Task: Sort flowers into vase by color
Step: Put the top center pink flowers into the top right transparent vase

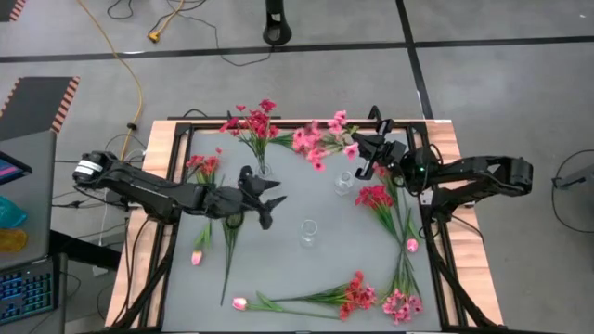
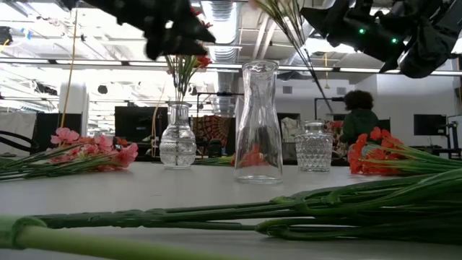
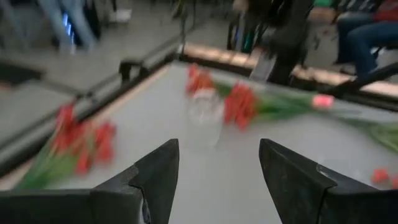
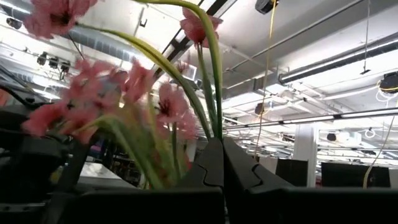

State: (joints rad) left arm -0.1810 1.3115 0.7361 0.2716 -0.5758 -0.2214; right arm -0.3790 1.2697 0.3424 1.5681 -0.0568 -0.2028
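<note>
My right gripper [image 1: 365, 156] is shut on a light pink spray [image 1: 320, 139], raised over the table's far right part, near the short cut-glass jar [image 1: 344, 183]. In the right wrist view the pink blossoms [image 4: 124, 93] stand above the shut fingers. My left gripper [image 1: 271, 199] hovers open over the table's middle, holding nothing; in its wrist view the fingers [image 3: 217, 180] stand wide apart. A bulbous vase [image 2: 178, 141] holds red flowers [image 1: 251, 121] by their stems. The tall carafe [image 2: 258, 123] stands without flowers. My right gripper pinches the pink spray's green stems [image 4: 214, 127] between its two fingers, several stems together, fingers across them. The spray is lifted clear and tilted. Its blossoms rise past the fingers, and its stem ends [image 2: 299, 54] slant down below the gripper.
Loose flowers lie around the table: red sprays [image 1: 202, 167] [image 1: 376, 198] [image 1: 357, 295], a pink spray [image 1: 401, 304], tulip buds [image 1: 197, 258] [image 1: 239, 302] [image 1: 411, 245]. Green stems [image 2: 303, 209] lie near the table's near edge. A person [image 2: 359, 115] sits in the room beyond.
</note>
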